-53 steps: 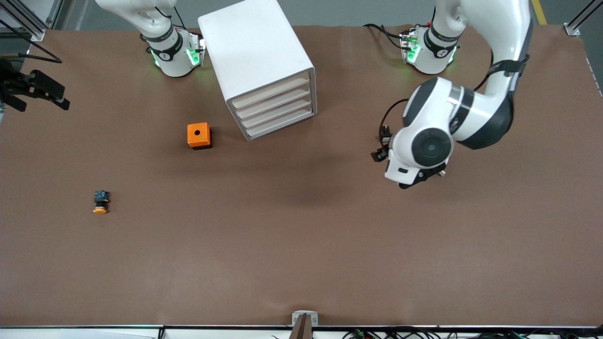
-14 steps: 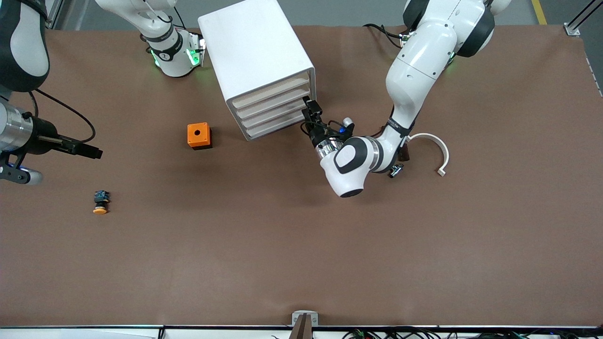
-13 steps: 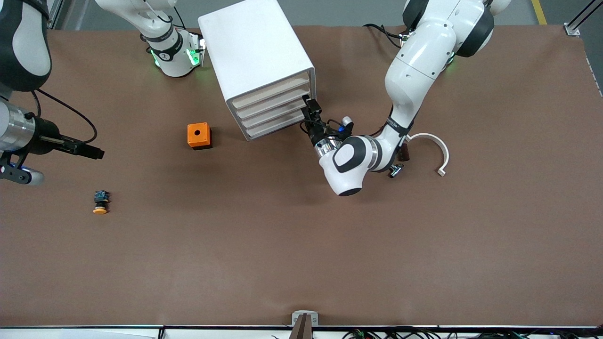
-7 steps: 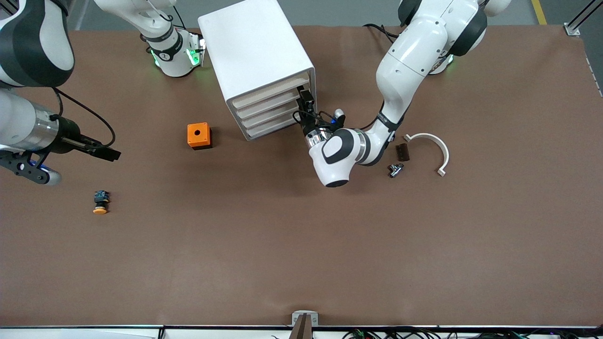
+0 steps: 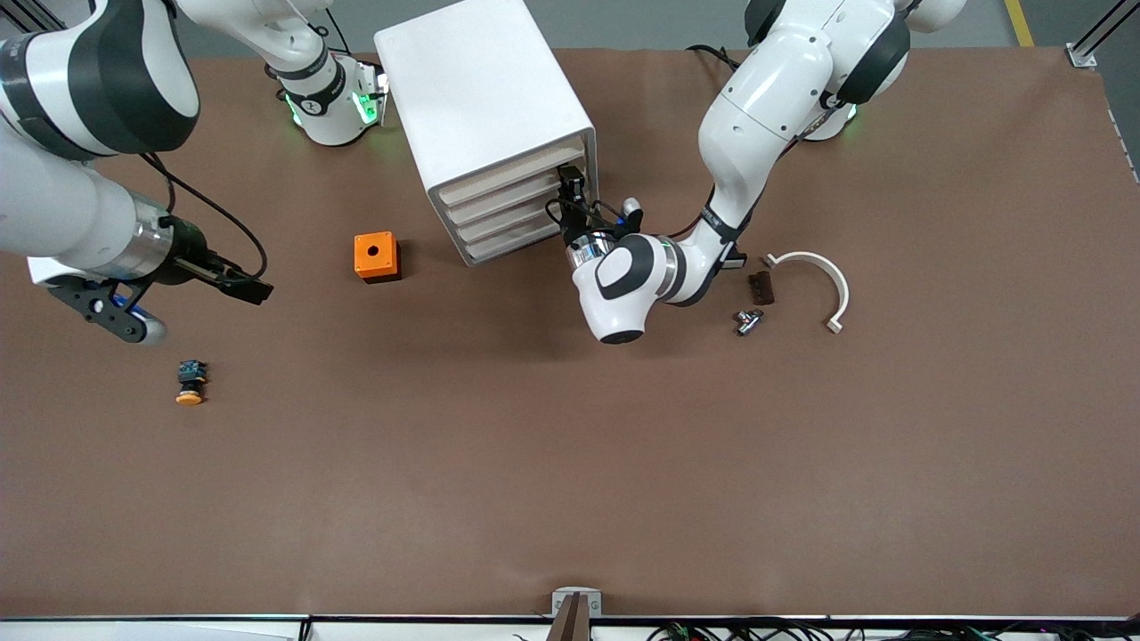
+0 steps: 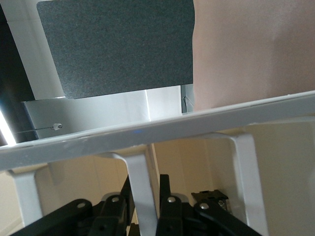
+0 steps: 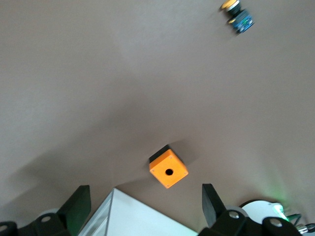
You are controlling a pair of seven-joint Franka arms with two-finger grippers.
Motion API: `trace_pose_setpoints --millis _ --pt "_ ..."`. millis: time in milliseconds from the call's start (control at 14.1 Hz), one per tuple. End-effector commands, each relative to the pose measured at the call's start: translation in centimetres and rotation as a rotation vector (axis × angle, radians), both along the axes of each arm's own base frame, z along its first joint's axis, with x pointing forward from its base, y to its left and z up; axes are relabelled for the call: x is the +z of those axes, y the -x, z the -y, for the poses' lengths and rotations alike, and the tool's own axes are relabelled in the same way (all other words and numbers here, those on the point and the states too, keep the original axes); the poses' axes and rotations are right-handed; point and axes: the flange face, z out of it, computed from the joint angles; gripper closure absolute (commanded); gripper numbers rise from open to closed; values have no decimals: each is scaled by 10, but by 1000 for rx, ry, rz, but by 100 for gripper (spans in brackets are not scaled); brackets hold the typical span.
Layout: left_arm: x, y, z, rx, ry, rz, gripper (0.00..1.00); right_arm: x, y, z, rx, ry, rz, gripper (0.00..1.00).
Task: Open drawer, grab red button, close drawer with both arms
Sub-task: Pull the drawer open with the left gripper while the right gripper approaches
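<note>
Pinching a drawer handle [image 6: 142, 196] with the left gripper [image 5: 570, 190] at the white cabinet [image 5: 481, 98], fingers narrowed onto the thin white bar.
Hovering spread wide over the table [image 5: 570, 463] toward the right arm's end, right gripper [image 5: 256, 290], between the orange box [image 5: 376, 255] and yellow-capped button [image 5: 189, 383]; drawers all shut, red button out of sight.

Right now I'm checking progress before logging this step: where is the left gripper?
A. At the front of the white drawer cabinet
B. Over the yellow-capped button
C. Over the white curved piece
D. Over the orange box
A: the left gripper is at the drawer fronts of the white drawer cabinet, fingers either side of a white handle.
</note>
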Motion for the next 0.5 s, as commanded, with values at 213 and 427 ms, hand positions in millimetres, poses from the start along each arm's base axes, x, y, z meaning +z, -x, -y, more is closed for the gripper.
trace_pose_setpoints --millis 213,427 --pt "1 -6 0 26 -5 -11 88 -4 14 -47 -93 2 13 0" --pt "4 -17 -6 58 3 -16 88 -17 22 -85 -146 20 28 0"
